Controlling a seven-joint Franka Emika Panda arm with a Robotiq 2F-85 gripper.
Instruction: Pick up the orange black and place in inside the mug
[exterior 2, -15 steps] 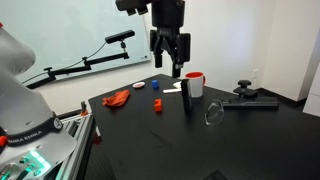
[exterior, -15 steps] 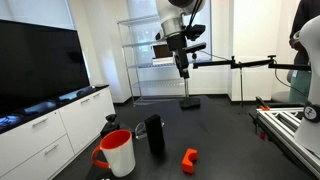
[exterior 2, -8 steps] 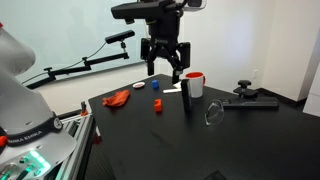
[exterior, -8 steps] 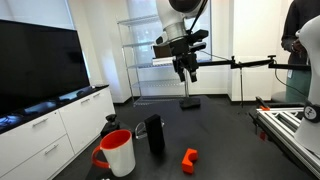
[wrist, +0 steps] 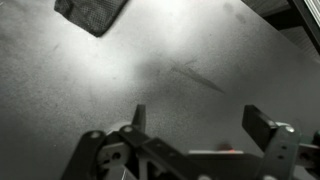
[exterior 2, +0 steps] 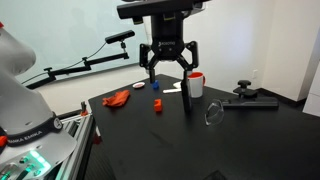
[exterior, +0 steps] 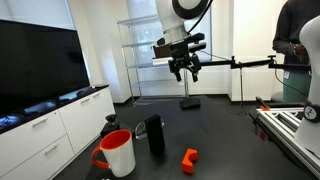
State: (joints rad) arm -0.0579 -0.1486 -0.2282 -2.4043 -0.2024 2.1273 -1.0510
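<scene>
The orange block lies on the black table, right of the mug in one exterior view; in the other it sits mid-table. The mug is white outside and red inside, and it also shows behind a dark rectangular block. My gripper hangs high above the table, open and empty, well above the block. In the wrist view its fingers are spread over bare dark tabletop. A small red spot shows at the bottom edge.
A black rectangular block stands next to the mug. A red-orange cloth, a small blue object, a clear object and a black tool lie on the table. A dark mesh object shows in the wrist view.
The gripper has turned about its axis and its fingers have stayed wide open. It stays high above the table. The objects have not moved.
</scene>
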